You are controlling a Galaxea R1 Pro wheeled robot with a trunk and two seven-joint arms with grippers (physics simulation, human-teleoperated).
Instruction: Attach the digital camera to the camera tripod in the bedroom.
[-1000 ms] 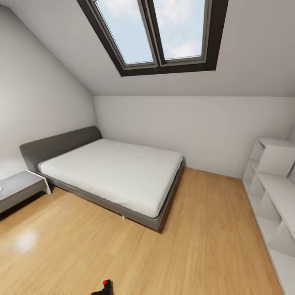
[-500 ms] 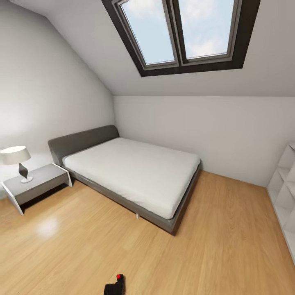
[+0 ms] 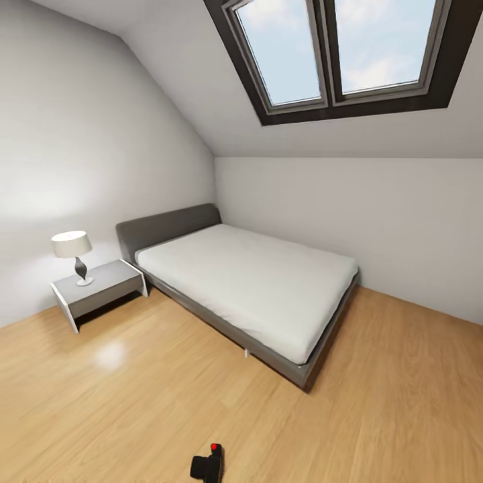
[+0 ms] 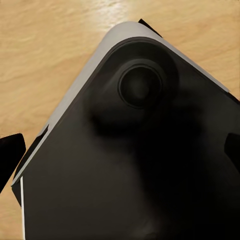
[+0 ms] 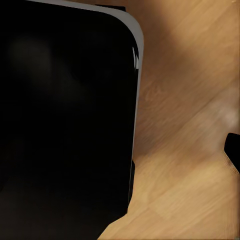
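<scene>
The top of the camera (image 3: 208,464) tripod is small and black with a red spot, and it shows at the bottom edge of the head view. The digital camera is out of view. In the left wrist view my left gripper (image 4: 121,155) is open; its black fingertips (image 4: 10,161) sit at opposite edges with nothing held, above my own dark body. In the right wrist view my right gripper (image 5: 120,150) shows one black fingertip (image 5: 233,150) far out at the edge, so it is spread open over the floor.
This is the bedroom. A grey-framed bed (image 3: 258,285) with a white mattress fills the middle. A grey nightstand (image 3: 100,290) with a white lamp (image 3: 74,249) stands against the left wall. A skylight (image 3: 349,54) sits in the sloped ceiling. Bare plank floor (image 3: 134,402) lies between me and the bed.
The head view has swung to the left. The white shelving has slid out at the right, and the nightstand and lamp have come fully in. The camera tripod stays on the floor.
</scene>
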